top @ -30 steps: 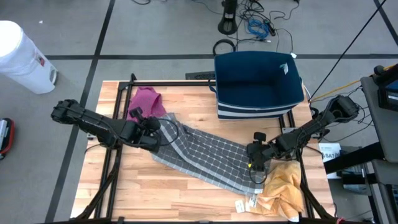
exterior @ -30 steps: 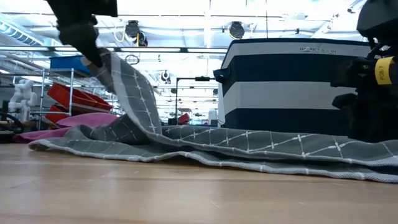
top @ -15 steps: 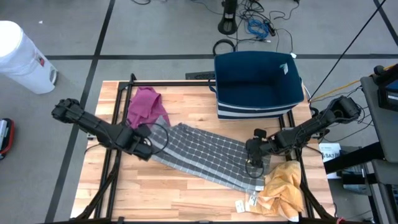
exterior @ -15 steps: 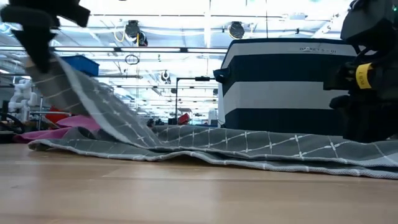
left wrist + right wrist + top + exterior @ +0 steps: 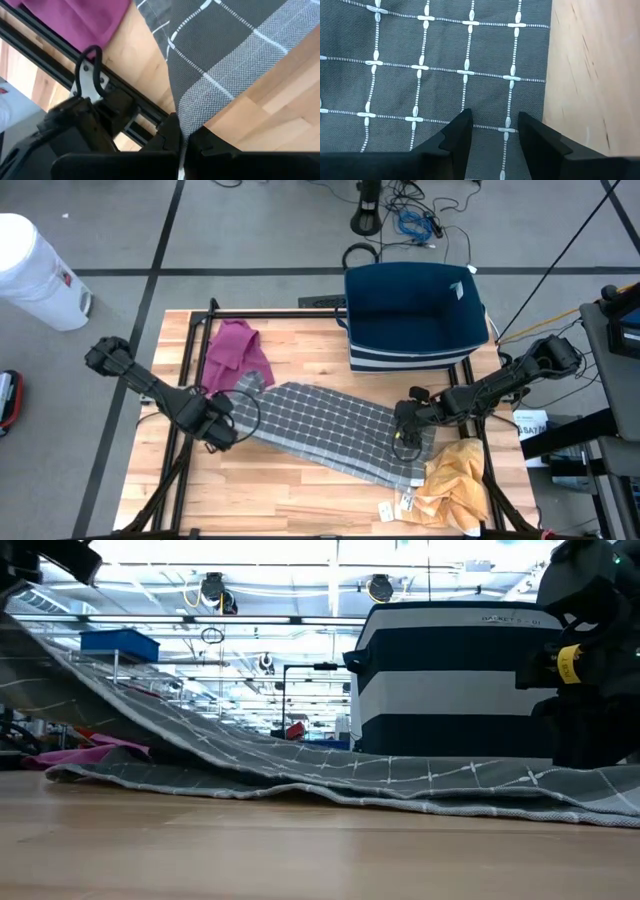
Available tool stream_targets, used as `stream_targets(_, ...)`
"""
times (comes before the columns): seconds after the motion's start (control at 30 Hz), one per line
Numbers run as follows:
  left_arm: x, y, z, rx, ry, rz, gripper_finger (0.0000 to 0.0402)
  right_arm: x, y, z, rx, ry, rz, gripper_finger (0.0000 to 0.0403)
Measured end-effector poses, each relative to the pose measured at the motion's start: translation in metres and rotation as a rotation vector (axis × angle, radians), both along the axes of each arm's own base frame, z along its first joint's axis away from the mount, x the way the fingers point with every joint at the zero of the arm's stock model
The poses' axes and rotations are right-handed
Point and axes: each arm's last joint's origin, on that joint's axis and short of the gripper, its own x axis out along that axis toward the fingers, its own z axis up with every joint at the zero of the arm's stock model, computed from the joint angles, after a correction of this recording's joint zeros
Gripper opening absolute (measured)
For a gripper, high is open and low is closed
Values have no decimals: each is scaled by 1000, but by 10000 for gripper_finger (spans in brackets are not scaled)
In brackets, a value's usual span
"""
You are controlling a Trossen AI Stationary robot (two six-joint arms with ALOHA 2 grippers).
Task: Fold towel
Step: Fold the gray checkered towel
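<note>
Tabletop [image 5: 300,490] towel [image 5: 320,430] between both claws

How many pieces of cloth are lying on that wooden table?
3. A grey checked towel stretches across the middle, a magenta cloth lies at the far left, and a yellow cloth sits at the near right corner. Others may be hidden inside the blue basket.

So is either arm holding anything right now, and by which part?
The left tool is shut on the towel, pinching its left edge and lifting it off the table. The right tool stands open over the towel's right end, holding nothing.
</note>
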Motion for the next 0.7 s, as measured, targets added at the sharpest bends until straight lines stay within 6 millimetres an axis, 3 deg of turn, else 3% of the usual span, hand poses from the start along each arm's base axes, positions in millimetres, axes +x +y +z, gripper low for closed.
stream_targets(0.33,-6,-9,0,55,-43,-7,5,0,-2,0,8,3,-20,150)
stream_targets(0.7,-2,-4,1,221,-164,-51,101,-5,-4,6,-6,19,-35,150)
